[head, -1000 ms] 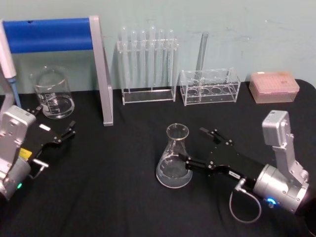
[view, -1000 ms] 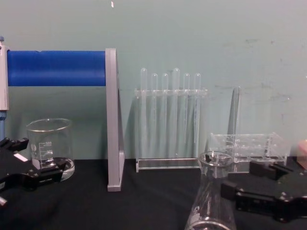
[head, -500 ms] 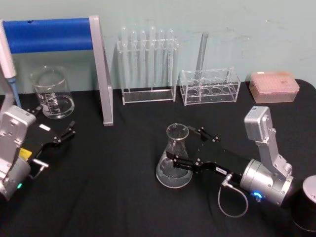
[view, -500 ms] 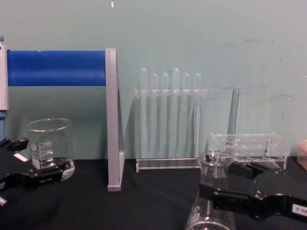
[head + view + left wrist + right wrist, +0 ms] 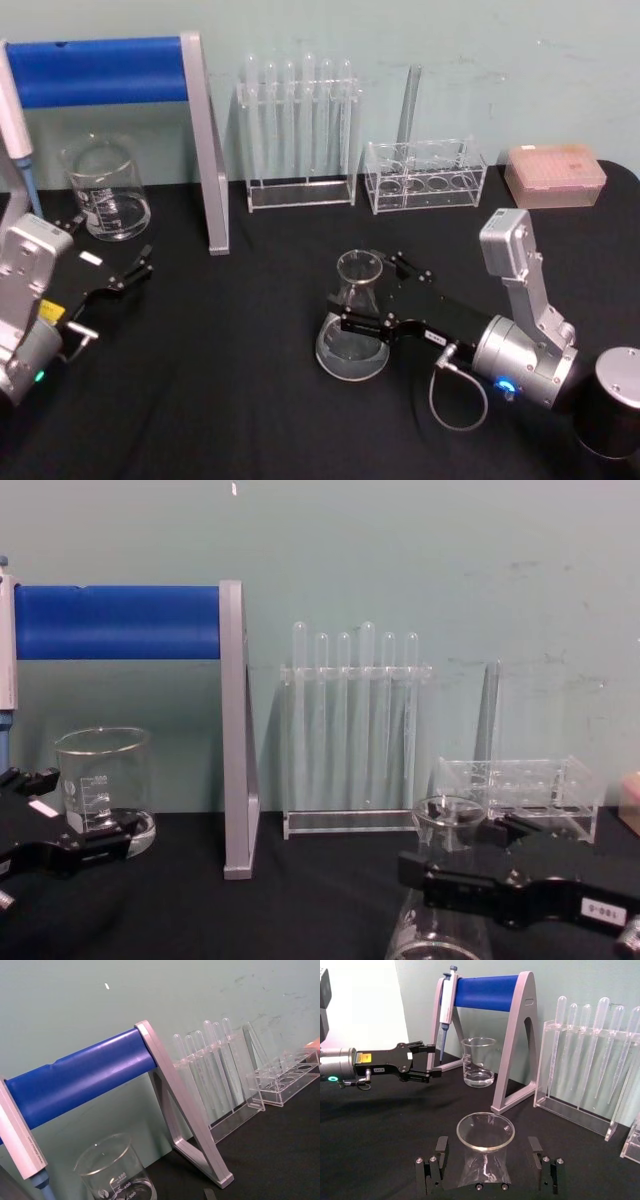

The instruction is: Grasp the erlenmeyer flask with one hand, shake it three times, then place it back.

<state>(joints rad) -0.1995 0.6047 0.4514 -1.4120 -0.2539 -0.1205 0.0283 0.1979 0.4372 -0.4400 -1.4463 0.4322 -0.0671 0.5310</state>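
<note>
The erlenmeyer flask (image 5: 352, 335) stands upright on the black table, a little right of centre, with its round rim (image 5: 485, 1131) facing up. My right gripper (image 5: 372, 292) reaches in from the right and is open. One of its fingers (image 5: 440, 1147) is on each side of the flask's neck, and a gap shows on both sides. In the chest view the flask (image 5: 443, 930) rises behind the near finger (image 5: 450, 892). My left gripper (image 5: 110, 245) rests open at the left of the table, close to the beaker, holding nothing.
A glass beaker (image 5: 105, 190) sits at the back left under the blue pipette stand (image 5: 100, 70), which holds a pipette (image 5: 18, 130). Behind the flask are a test tube rack (image 5: 298, 140), a clear low rack (image 5: 425, 178) and a pink tip box (image 5: 555, 175).
My right gripper has slid left toward the flask, so its open fingers now straddle the neck. The flask and my left arm have not moved.
</note>
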